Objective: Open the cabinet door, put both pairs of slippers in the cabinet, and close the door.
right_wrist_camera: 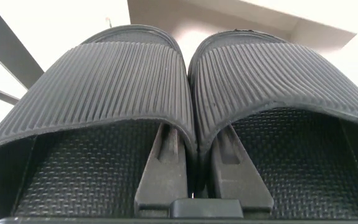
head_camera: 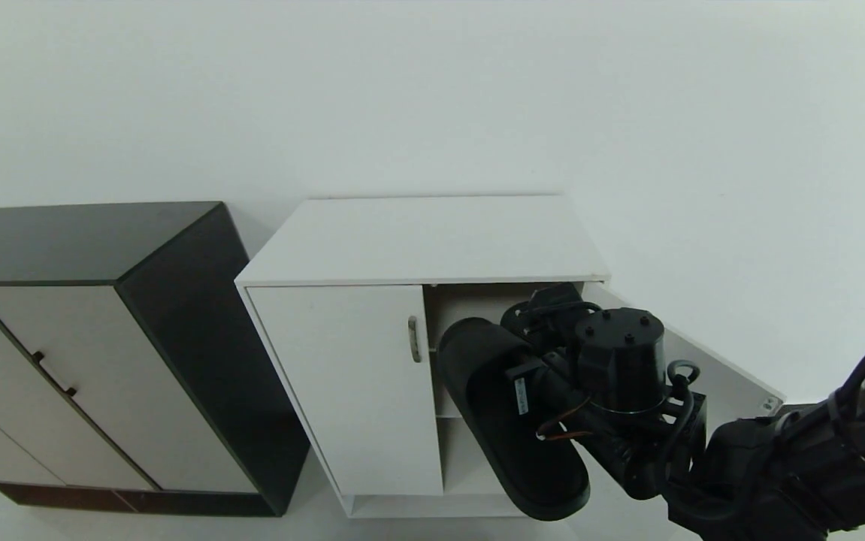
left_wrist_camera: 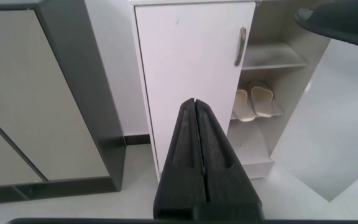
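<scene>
- Right tool (right_wrist_camera: 194, 146) — one finger inside each of the black slippers (head_camera: 511, 421), clamping their inner walls together. The pair hangs lower centre of the head view, in front of the white cabinet (head_camera: 417, 240), whose right door (head_camera: 710, 368) is open.
- Left tool (left_wrist_camera: 195, 106) — fingers pressed together, holding nothing.
- White slippers (left_wrist_camera: 257, 102) sit on a cabinet shelf.

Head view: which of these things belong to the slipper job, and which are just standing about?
Part of the job: white cabinet, its open right door, black slippers clamped in the right gripper, pale slippers already on a shelf inside.
Just standing about: dark cabinet to the white one's left.
</scene>
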